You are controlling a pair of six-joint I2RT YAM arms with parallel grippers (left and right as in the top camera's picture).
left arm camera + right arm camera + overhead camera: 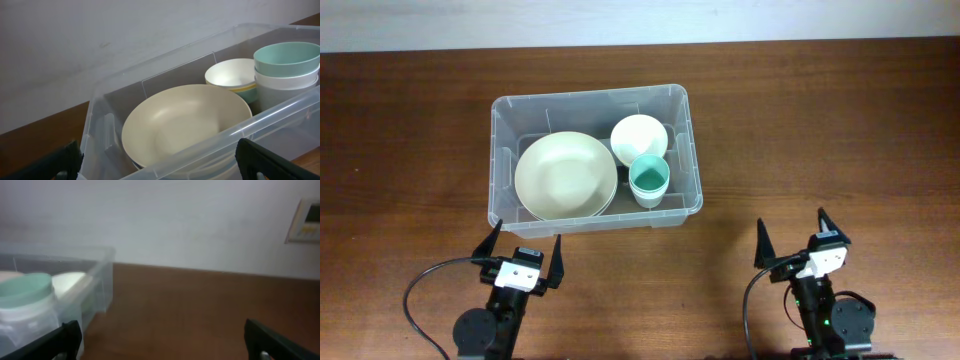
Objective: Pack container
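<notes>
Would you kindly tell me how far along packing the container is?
Done: the cream dish, white bowl and teal cup sit inside the container. In hand: nothing; the left gripper and right gripper are open and empty. Left: nothing visible outside it to pack.

Container (590,94): a large clear plastic bin, rectangular with rounded corners and a rimmed edge. It stands upright and open-topped, lengthwise across the middle of the table (840,130), slightly skewed. Inside, a wide cream plate (565,176) lies at left and a white bowl (639,137) at rear right. Before the bowl stands a teal cup (649,180), apparently nested in a white one.
</notes>
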